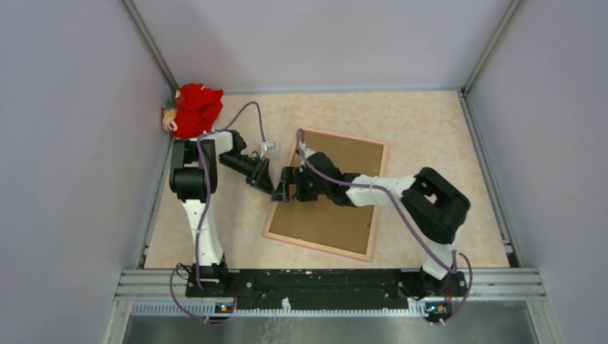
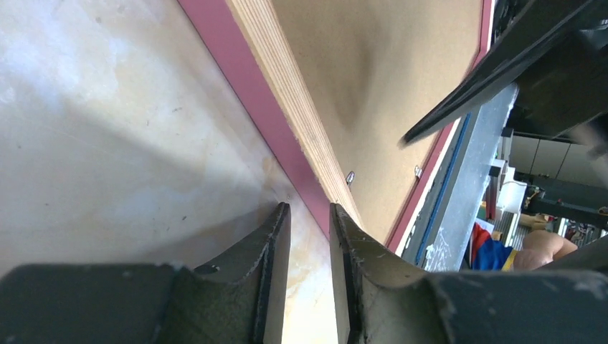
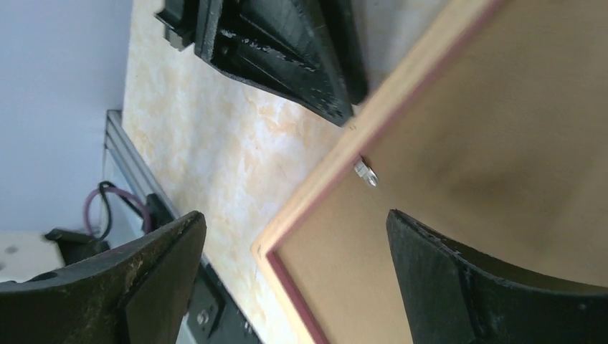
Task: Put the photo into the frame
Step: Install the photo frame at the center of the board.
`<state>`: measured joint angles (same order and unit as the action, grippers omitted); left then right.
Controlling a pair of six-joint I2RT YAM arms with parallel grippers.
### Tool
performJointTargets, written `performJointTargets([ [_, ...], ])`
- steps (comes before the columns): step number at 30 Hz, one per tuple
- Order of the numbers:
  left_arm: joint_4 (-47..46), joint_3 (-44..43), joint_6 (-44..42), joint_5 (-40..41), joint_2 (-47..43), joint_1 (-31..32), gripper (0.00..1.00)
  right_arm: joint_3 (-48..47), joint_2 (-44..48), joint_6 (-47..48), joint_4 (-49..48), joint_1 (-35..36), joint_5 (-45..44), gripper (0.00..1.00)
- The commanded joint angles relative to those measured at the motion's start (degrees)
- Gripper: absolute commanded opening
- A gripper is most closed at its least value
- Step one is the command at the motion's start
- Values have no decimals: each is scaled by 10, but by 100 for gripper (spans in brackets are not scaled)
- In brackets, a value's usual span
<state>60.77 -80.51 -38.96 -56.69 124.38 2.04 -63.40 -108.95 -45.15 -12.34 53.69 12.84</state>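
Note:
The frame [image 1: 320,249] lies back-up on the table, its pale wood rim [image 2: 287,93] around a brown backing board [image 1: 337,215]. The photo is hidden. My left gripper [image 1: 267,188] is low at the frame's left edge. In the left wrist view its jaws [image 2: 310,208] stand a narrow gap apart with only bare table between them, just short of the pink side of the rim. My right gripper [image 1: 282,190] hangs over the same edge, wide open [image 3: 294,215], one finger over the board [image 3: 487,143] and one over the table. It holds nothing.
A red cloth bundle [image 1: 195,107] sits in the back left corner. A small metal tab [image 3: 366,172] sticks up inside the rim near both grippers. Grey walls close in three sides, and a metal rail [image 1: 330,283] runs along the near edge.

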Motion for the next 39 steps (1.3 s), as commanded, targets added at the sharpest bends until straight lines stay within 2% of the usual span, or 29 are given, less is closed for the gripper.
performJointTargets([
  [1,29,-20,-47,25,-32,-5,35,51,160,14,15,-68,-12,98],
  [7,6,-1,-50,76,-48,-5,35,155,315,41,119,-211,-42,99],
  [11,-12,24,-45,71,-57,-5,35,205,347,52,121,-281,-15,99],
  [19,1,68,-62,21,-67,24,35,144,223,52,73,-283,48,96],
  [23,24,113,-104,-2,-83,55,35,67,142,51,60,-267,71,94],
  [26,54,112,-135,-10,-89,68,35,1,80,56,69,-241,78,93],
  [30,108,48,-158,-20,-67,59,36,-72,11,53,81,-214,85,93],
  [32,116,-2,-143,-27,-45,43,36,-94,-14,46,76,-209,86,92],
  [37,21,-127,20,-41,35,13,35,-128,-62,27,67,-204,85,89],
  [39,18,-169,62,-63,74,15,36,-132,-74,16,59,-203,83,87],
])
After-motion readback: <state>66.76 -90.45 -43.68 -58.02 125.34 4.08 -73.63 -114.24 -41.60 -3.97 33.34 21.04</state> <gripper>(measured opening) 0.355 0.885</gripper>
